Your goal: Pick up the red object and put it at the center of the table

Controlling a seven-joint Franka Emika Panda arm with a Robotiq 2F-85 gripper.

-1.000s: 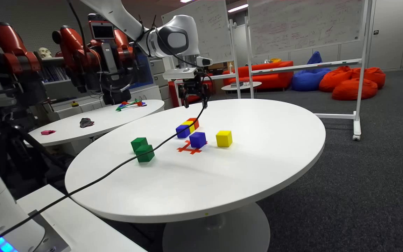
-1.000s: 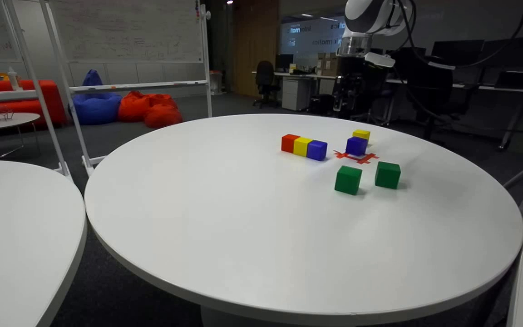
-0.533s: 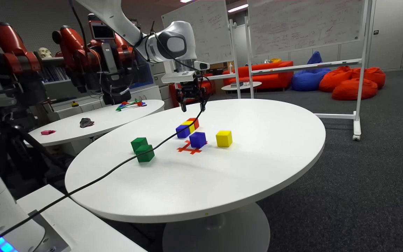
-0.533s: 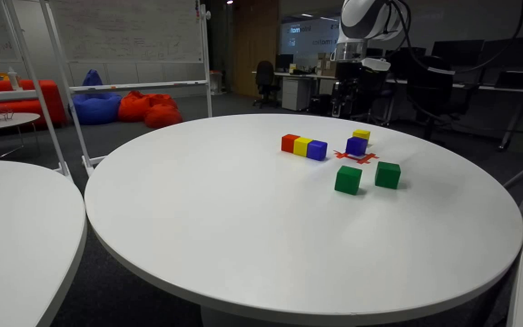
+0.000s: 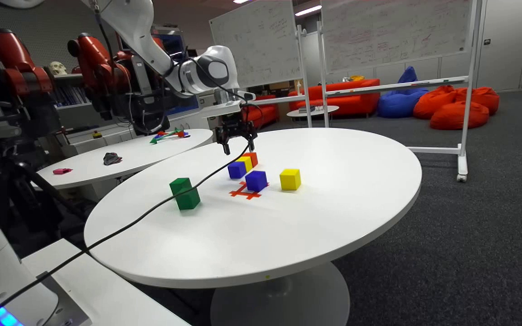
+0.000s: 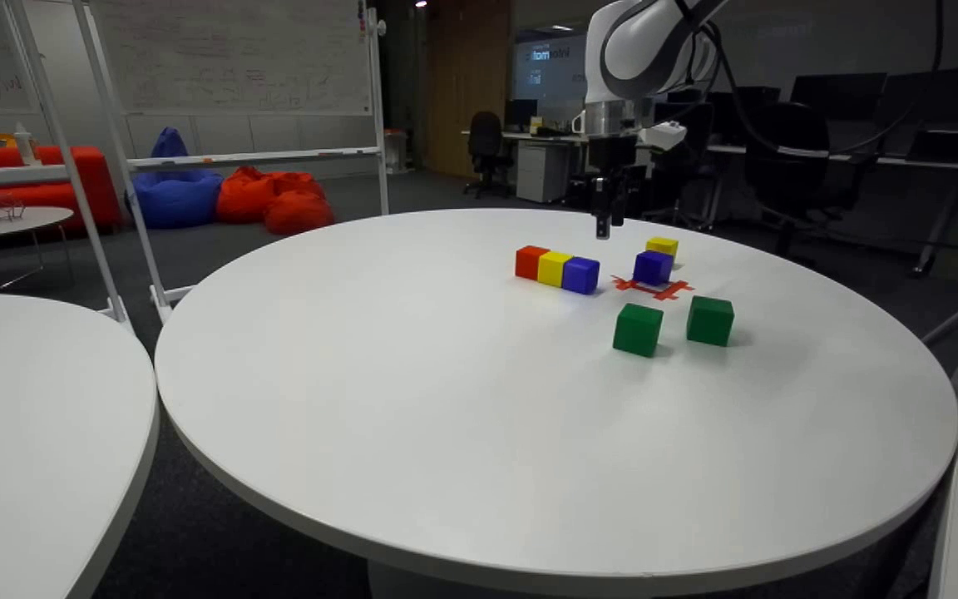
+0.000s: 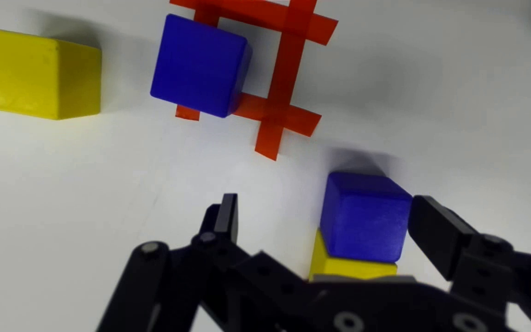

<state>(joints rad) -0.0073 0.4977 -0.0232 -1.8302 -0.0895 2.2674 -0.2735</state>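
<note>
The red block (image 6: 530, 263) should be light, stiff and fairly smooth – hardly fragile. One face touches a yellow block (image 6: 555, 269), so pinching the two free faces either side of that contact seems best. It rests on the table (image 5: 333, 217), below the gripper (image 5: 239, 149) and towards 4 o'clock in that exterior view – the fingers (image 7: 227, 216) spread wide, holding nothing.
</note>
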